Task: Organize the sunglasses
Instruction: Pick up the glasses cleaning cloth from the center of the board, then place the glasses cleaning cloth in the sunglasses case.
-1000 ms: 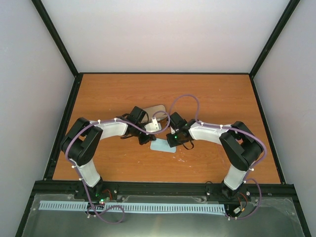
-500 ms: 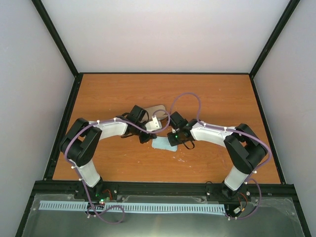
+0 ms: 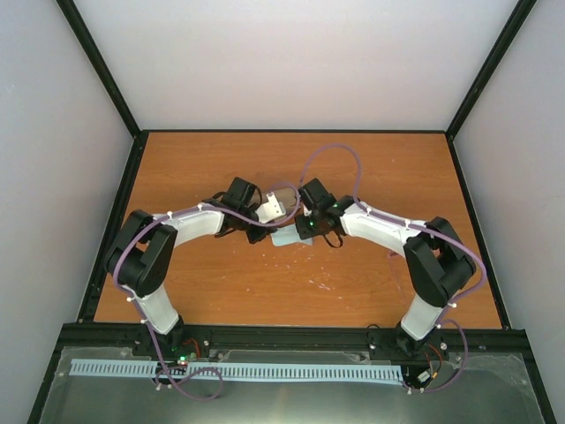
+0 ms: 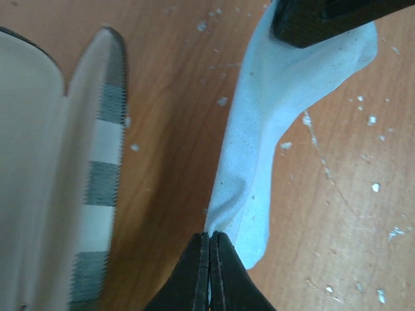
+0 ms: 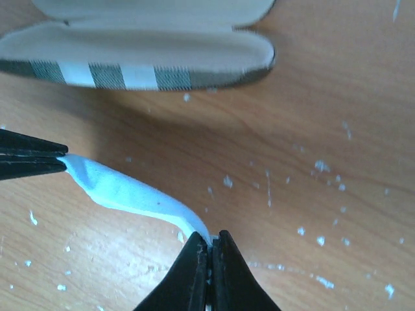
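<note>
We see the left gripper [image 4: 211, 237] with its two dark fingers pressed together, only a hairline between them, pinching one corner of the light blue cloth [image 4: 259, 149]. The right gripper [image 5: 209, 240] is closed just as tightly on the opposite end of the cloth. The fabric hangs between the two claws as a narrow, slightly sagging and twisted band. In the right wrist view it casts a soft shadow on the wood below, so we take it to be at least partly off the surface. Just beside the cloth, apart from it, lies the case [image 5: 130, 74], hinged open, with a dark grey and white striped edge and a pale lining. We see only part of its inside. We cannot tell where the sunglasses are, since the wrist views show only part of the case and the arms cover the middle of the table from above. The table [image 3: 397, 177] is orange-brown wood grain, flecked with small white specks and fine scratches. The two arms meet near its centre, with purple cables [image 3: 331, 172] looping over them. Pale walls [image 3: 291, 62] framed by black posts [image 3: 106, 71] enclose the space. A white slotted strip [image 3: 229, 371] lies on a metal shelf at the near edge.
</note>
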Tool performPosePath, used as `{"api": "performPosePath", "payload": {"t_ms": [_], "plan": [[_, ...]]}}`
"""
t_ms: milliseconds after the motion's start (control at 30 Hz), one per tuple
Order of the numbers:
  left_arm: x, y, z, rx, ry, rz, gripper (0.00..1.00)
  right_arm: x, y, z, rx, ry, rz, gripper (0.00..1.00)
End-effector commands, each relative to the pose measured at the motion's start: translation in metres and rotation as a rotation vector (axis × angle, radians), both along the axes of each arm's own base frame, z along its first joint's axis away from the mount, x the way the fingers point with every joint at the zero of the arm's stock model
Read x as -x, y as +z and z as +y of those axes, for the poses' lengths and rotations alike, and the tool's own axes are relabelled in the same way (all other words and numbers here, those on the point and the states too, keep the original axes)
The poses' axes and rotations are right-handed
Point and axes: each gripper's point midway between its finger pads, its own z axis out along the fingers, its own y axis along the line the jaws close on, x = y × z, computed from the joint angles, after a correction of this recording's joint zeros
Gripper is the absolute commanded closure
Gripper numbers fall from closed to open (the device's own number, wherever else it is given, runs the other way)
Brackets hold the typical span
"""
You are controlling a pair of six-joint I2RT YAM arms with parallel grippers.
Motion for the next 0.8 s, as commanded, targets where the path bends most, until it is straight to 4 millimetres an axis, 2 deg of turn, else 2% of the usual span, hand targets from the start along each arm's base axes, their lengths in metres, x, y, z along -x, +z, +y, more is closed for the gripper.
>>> {"api": "performPosePath", "payload": {"t_ms": [0,300,533,767], "plan": [[-0.026,0.034,-0.001,0.039,0.034,-0.094,0.99,-0.019,0.007,0.006,0.008,0.031,-0.028,0.97],[-0.043,0.056,-0.002,0.062,0.052,-0.133,0.99,-0.041,0.018,0.015,-0.004,0.075,-0.042,0.97],[-0.05,0.077,-0.003,0.078,0.061,-0.167,0.99,-0.051,0.023,0.017,-0.017,0.098,-0.042,0.97],[-0.052,0.078,0.002,0.073,0.075,-0.172,0.99,-0.06,0.029,0.022,-0.04,0.111,-0.054,0.97]]}}
